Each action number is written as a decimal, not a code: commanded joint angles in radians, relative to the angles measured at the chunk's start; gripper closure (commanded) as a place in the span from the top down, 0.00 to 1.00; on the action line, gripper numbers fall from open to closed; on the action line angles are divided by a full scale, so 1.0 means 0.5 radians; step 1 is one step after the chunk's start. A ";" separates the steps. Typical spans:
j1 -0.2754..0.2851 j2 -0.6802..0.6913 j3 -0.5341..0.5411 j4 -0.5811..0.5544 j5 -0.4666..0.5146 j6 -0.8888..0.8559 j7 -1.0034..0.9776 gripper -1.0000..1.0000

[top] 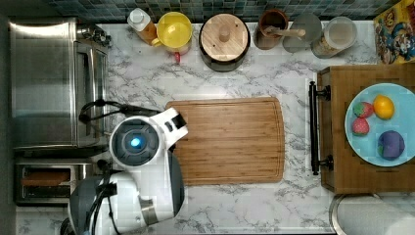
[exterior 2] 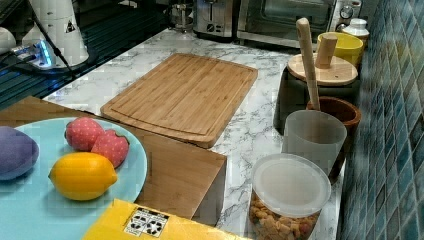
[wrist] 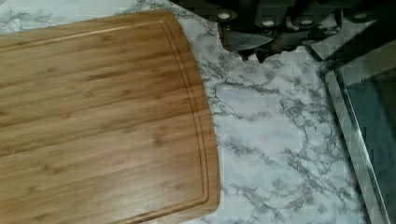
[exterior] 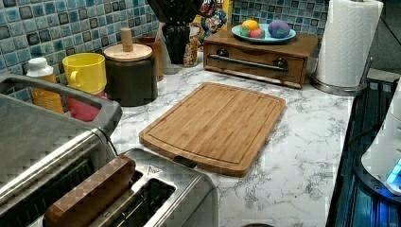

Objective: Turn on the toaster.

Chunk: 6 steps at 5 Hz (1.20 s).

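Toaster (top: 46, 182) lower left of top view, slice in slot. Tool (wrist: 261, 44) above worktop (wrist: 275, 140) beside cutting board (wrist: 102, 116); fingers nearly closed. Risk: descent strikes neighbouring toaster oven (top: 54, 83), or misses lever.

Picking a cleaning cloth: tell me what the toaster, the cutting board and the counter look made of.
Toaster: brushed steel by its look, a dull grey sheen with soft reflections. Cutting board: wood, probably bamboo, with narrow glued strips, straight grain and a groove near the edge. Counter: white with grey veining like marble; whether it is real stone or a printed laminate cannot be told.
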State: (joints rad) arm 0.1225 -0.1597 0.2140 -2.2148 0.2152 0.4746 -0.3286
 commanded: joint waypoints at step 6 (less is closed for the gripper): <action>0.540 -0.232 0.173 -0.210 0.337 0.094 -0.244 0.00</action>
State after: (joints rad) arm 0.3284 -0.2937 0.3008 -2.3145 0.3606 0.5020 -0.4229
